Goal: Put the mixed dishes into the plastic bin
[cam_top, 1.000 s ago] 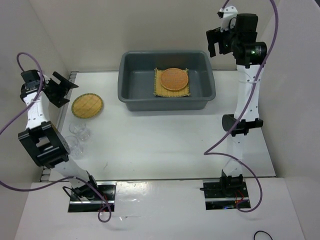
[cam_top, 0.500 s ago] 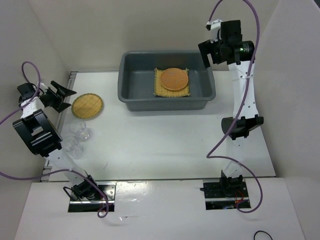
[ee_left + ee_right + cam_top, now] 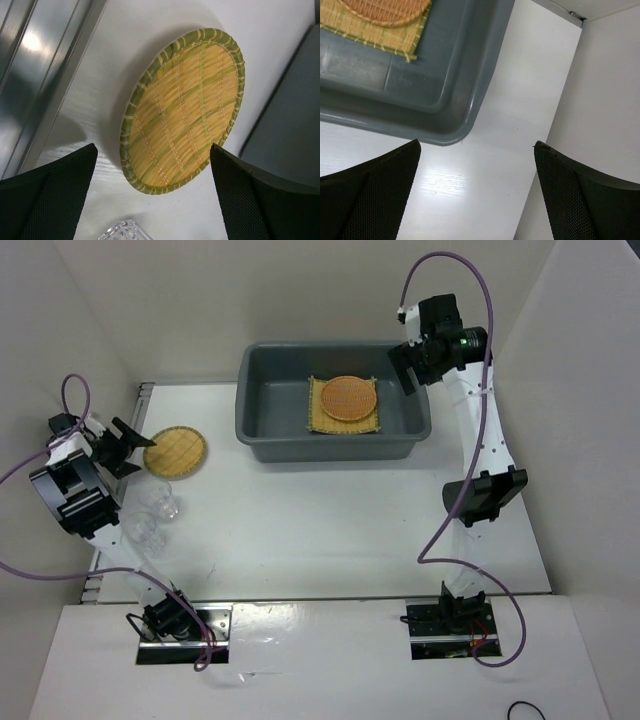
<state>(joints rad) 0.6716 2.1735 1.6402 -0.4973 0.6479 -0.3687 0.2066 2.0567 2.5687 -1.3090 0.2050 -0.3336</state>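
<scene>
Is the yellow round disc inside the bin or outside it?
Outside: the yellow disc lies on the table, left of the bin.

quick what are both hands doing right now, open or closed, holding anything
Left hand: open, empty, near the round yellow-tan woven disc.
Right hand: open, empty, near a corner of the dark grey plastic bin.

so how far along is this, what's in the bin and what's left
Done: the mat and orange disc lie in the bin. In hand: nothing gripped; the left gripper is open over the yellow disc, the right gripper open by the bin's corner. Left: the yellow disc and the cups, on the table.
</scene>
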